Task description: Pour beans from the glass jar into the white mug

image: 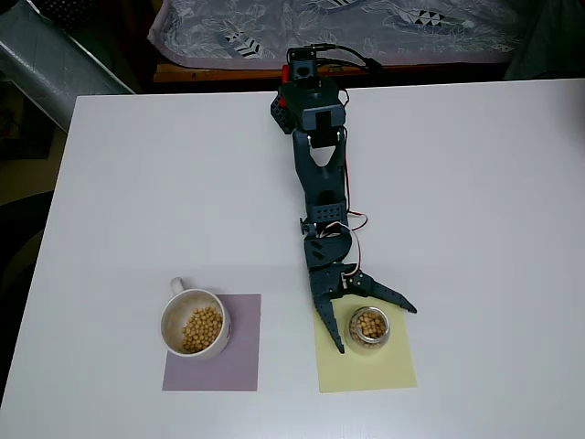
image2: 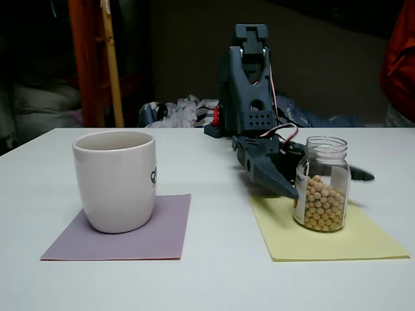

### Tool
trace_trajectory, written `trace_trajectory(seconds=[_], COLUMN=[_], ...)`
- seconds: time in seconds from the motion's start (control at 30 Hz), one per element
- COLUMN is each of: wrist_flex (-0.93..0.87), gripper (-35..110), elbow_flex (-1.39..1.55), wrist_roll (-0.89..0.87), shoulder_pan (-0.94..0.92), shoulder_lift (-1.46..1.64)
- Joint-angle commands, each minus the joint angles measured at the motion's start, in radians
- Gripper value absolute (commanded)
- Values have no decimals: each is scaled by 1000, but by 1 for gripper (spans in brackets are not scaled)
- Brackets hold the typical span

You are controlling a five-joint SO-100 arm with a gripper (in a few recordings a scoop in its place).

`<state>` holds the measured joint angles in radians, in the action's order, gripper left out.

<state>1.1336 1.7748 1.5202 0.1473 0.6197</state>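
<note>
On the left in the overhead view, the white mug point(image: 194, 323) sits on a purple mat point(image: 213, 346), near the mat's left edge. Its small handle sticks out at the top-left. There are beans in the mug point(image: 202, 329) too, a small pile at the bottom. In the fixed view the mug point(image2: 115, 179) stands upright on the purple mat point(image2: 123, 228) w/ a dark mark on its side.

Mid pic: the dark arm point(image: 319, 165) reaches down the white table point(image: 137, 183) from the far edge.

Right side: the gripper point(image: 377, 328) is spread wide, one finger on each side of the glass jar point(image: 369, 326). Fingers look close to the glass, but can't tell if they touch. The jar stands upright on a yellow mat point(image: 366, 366), no lid, about half full of beans point(image: 370, 325). In the fixed view the jar point(image2: 322, 183) has a white label, & the gripper point(image2: 324, 175) sits low by it.
</note>
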Motion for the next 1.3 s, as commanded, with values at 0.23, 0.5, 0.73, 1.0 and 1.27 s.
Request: trace_trajectory(seconds=[0.23,0.5,0.73,1.0,1.27], wrist_flex=[28,-52,-462,-1137,-1667], gripper=[65,66,66,61,60], elbow_flex=[485,913,1180,1247,1307], wrist_roll=[-293,-486,-706,-910,-1112], shoulder_pan=[-48,-118,-135,-184,-239], shoulder_lift=[604,1104,1684,2230,2642])
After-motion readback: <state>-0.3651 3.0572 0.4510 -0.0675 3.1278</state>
